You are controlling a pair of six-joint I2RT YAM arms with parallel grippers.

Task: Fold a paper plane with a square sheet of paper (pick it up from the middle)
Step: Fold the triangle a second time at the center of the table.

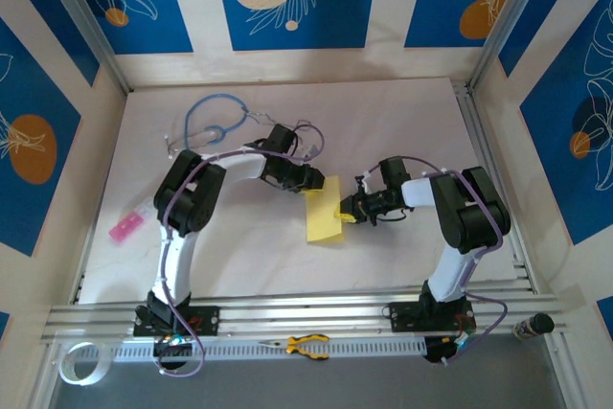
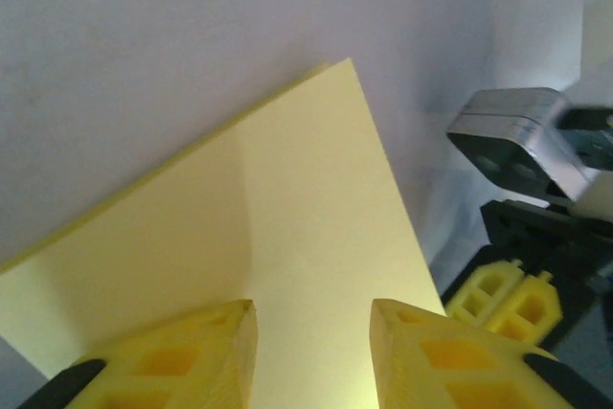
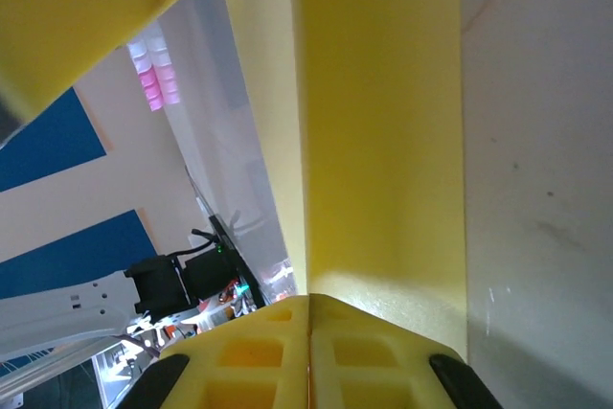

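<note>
Paper [image 1: 324, 222], folded into a pale-yellow strip, lies at the middle of the worktop [image 1: 402, 131] with its long axis running near-to-far, the right pincer [image 1: 347, 210] clamped on its right edge and the left pincer [image 1: 324, 182], jaws apart, over its far end.

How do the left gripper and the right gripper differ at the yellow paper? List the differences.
The left gripper holds its fingers apart, the thin pale-yellow sheet of paper showing between them; the right gripper has its fingers pressed together, apparently pinching that sheet's edge. From above, the left gripper is at the sheet's far end, the right gripper at its right side. Both have yellow fingers.
</note>
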